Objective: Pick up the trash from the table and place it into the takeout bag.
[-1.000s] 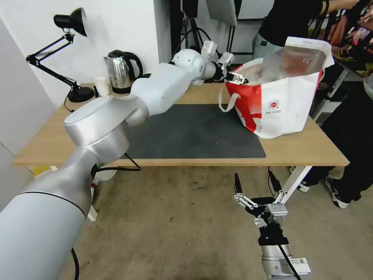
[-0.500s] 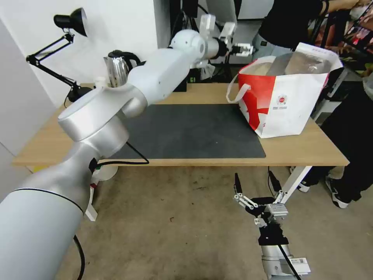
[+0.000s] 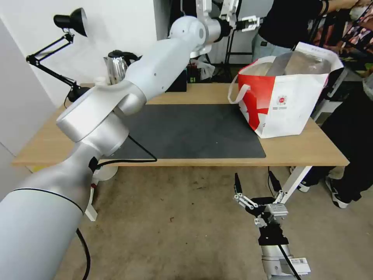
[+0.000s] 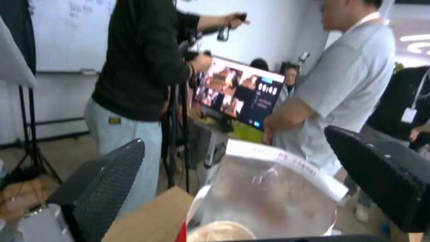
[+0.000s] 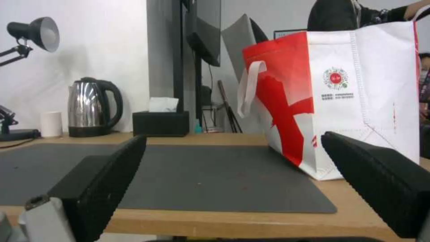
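The takeout bag (image 3: 289,103) stands upright on the right end of the table (image 3: 46,146), its mouth open and its silvery lining (image 4: 268,198) showing. A round tan piece of trash (image 4: 219,233) lies inside it. My left gripper (image 3: 254,20) hangs high above and behind the bag's left rim, open with nothing between its fingers (image 4: 112,178). My right gripper (image 3: 252,175) is parked low in front of the table's edge, open and empty, facing the bag (image 5: 340,101).
A dark grey mat (image 3: 186,132) covers the table's middle. A steel kettle (image 3: 116,68), a black tissue box (image 5: 160,122) and a black desk lamp (image 3: 70,23) stand along the back left. People stand close behind and to the right of the bag.
My left gripper has risen from the bag's left rim to high above it. The bag has shifted slightly right and settled upright. The right arm has not moved.
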